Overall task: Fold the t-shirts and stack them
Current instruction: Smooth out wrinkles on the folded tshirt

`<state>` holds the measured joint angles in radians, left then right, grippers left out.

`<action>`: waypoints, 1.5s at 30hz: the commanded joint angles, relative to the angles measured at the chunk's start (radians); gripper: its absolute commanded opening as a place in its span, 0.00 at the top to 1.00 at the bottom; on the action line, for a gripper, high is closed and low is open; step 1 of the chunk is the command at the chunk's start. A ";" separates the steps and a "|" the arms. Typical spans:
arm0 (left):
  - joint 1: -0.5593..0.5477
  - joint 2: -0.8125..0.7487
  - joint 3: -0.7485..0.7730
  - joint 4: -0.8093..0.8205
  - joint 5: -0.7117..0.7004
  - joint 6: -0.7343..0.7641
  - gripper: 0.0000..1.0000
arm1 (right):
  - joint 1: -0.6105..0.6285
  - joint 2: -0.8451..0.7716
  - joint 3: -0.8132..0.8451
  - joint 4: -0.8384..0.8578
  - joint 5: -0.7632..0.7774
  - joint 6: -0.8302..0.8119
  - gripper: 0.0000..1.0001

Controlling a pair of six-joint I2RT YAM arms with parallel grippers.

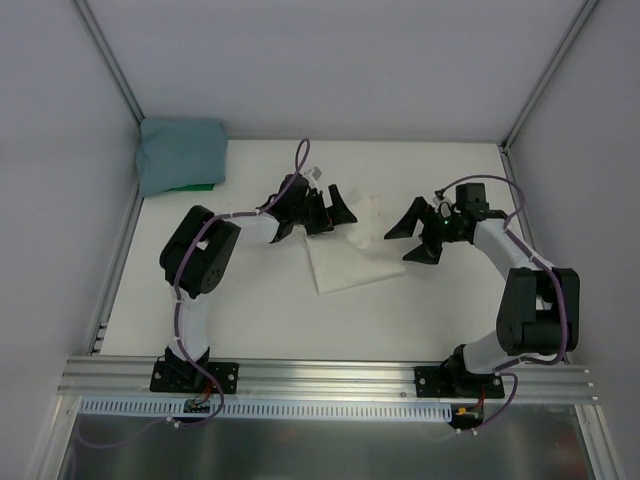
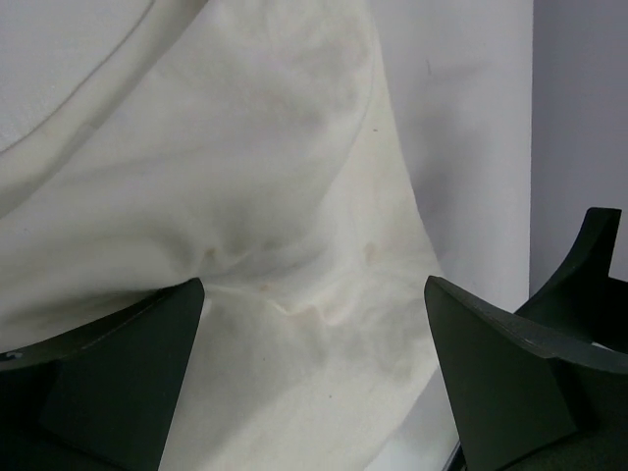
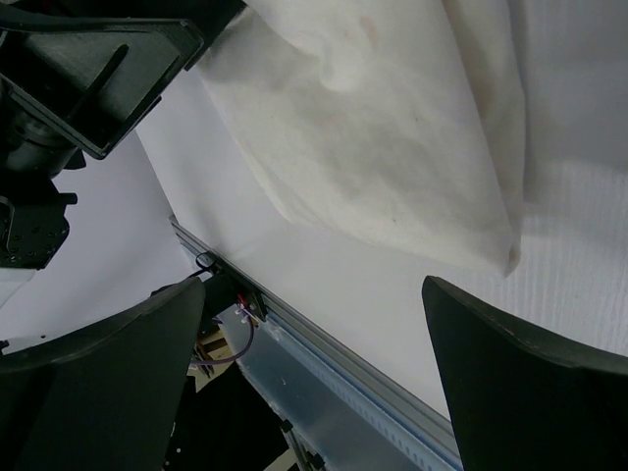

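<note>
I see the left gripper (image 1: 333, 212) and right gripper (image 1: 400, 245) both spread wide and empty, flanking the crumpled cream t-shirt (image 1: 345, 265) mid-table, with the teal t-shirt (image 1: 180, 152) in the far-left corner, so an uneven pinch could drag the cloth crooked.

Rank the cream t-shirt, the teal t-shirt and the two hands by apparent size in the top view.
Largest: cream t-shirt and teal t-shirt, too alike to rank; the cream is partly hidden by hands.
Smallest: left hand and right hand, alike, both open.
</note>
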<state>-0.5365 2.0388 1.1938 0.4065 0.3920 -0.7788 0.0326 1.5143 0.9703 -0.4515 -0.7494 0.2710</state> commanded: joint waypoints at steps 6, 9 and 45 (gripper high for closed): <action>0.013 -0.268 0.043 -0.004 0.042 0.183 0.01 | -0.008 -0.068 -0.015 -0.004 -0.022 -0.007 0.00; 0.015 -0.330 0.024 -0.023 0.039 0.225 0.01 | -0.010 -0.071 -0.028 0.007 -0.024 -0.004 0.00; -0.006 -0.072 0.098 0.103 0.200 0.027 0.01 | -0.010 -0.077 -0.064 0.013 -0.019 -0.013 0.00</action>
<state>-0.5362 2.1475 1.2907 0.5282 0.5697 -0.7956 0.0319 1.4776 0.9257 -0.4454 -0.7498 0.2707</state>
